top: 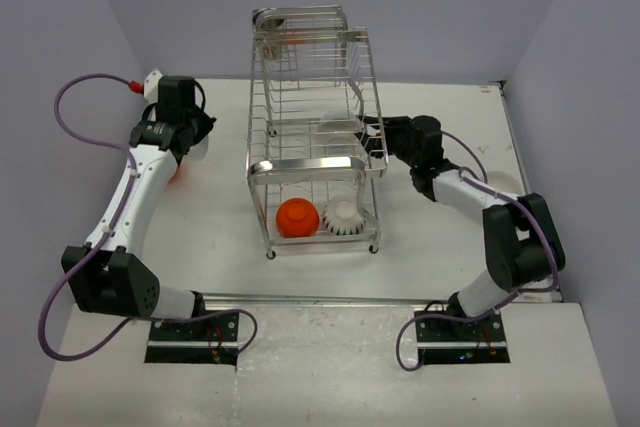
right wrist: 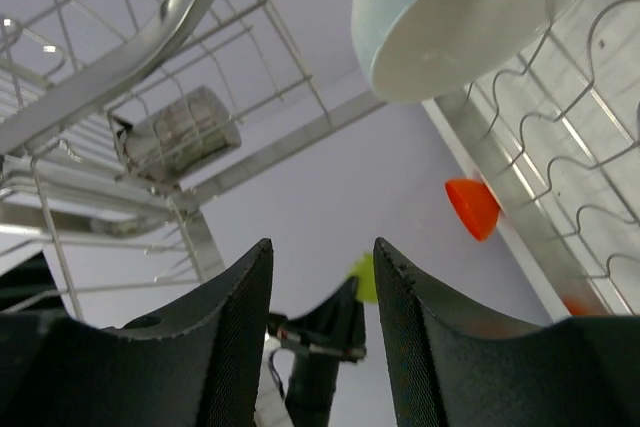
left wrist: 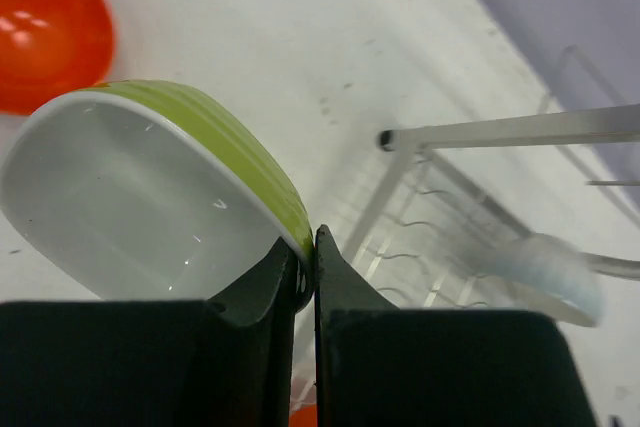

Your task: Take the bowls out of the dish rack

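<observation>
The dish rack (top: 312,162) stands mid-table. On its bottom tier sit an orange bowl (top: 298,217) and a white ribbed bowl (top: 342,217). A pale bowl (top: 335,128) lies on the middle tier, also seen as the pale bowl (right wrist: 450,17) resting on wavy wires. My left gripper (left wrist: 312,252) is shut on the rim of a bowl (left wrist: 150,197) that is white inside and green outside, held left of the rack above the table. Another orange bowl (left wrist: 40,27) lies on the table beside it. My right gripper (right wrist: 322,257) is open inside the rack's right side, just short of the pale bowl, with nothing between its fingers.
A wire cutlery holder (right wrist: 180,132) hangs in the rack's upper part. The rack's thin bars and flat front bar (top: 305,164) surround my right gripper. White table (top: 220,247) spreads left of and in front of the rack; purple walls close in the sides.
</observation>
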You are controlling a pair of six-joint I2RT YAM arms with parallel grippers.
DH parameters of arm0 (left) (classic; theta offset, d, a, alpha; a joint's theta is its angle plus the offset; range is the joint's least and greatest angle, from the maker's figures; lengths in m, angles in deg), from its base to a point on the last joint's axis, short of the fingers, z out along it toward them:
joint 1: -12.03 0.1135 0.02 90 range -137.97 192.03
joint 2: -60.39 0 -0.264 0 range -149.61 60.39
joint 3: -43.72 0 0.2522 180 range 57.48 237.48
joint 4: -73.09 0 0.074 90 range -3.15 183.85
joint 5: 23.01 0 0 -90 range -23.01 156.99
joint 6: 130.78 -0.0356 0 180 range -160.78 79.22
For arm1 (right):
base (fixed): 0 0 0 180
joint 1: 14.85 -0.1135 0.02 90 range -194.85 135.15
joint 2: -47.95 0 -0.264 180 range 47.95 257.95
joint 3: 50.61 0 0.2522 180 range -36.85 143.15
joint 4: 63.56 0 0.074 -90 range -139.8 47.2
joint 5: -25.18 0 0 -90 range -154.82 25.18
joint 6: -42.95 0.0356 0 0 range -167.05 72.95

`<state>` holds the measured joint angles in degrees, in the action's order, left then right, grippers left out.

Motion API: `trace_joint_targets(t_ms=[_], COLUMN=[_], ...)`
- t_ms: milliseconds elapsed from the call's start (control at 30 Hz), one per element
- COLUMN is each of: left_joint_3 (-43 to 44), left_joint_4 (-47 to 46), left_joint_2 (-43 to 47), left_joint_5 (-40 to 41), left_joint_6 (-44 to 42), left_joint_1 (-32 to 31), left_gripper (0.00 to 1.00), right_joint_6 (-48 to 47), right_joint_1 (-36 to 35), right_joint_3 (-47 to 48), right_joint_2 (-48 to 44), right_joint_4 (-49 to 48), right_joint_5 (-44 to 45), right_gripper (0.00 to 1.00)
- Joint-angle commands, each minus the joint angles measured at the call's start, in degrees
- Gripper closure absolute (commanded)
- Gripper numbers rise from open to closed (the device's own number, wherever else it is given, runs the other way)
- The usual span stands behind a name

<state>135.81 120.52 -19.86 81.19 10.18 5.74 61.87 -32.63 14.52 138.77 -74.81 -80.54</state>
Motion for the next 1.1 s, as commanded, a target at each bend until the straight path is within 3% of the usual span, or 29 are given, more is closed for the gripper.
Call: trace_joint_targets(t_ms=[0, 300, 700, 1067], left_joint_3=[2.97, 1.83, -2.21, -3.18], left_joint_4=[12.62, 19.67, 17.04, 17.48], left_joint_2=[0.27, -2.89, -2.72, -1.23], left_joint_5=[11.46, 12.61, 7.69, 5.05], left_joint_6=[-8.07, -8.77, -12.46, -13.17], left_joint_1=[0.83, 2.76, 8.21, 9.01], left_gripper=[1.00, 1.00, 1.00, 1.00], right_joint_6=[-0.81, -3.45, -5.48, -4.16], right_joint_1=[-0.76, -1.29, -3.05, -4.01], right_joint_3=[3.90, 7.59, 16.20, 19.73], right_joint_2=[1.54, 8.22, 15.43, 20.53], right_joint_4=[3.21, 2.52, 1.81, 0.68], right_joint_5=[9.04, 13.53, 15.64, 18.80], right_gripper=[0.55, 0.56, 0.56, 0.56])
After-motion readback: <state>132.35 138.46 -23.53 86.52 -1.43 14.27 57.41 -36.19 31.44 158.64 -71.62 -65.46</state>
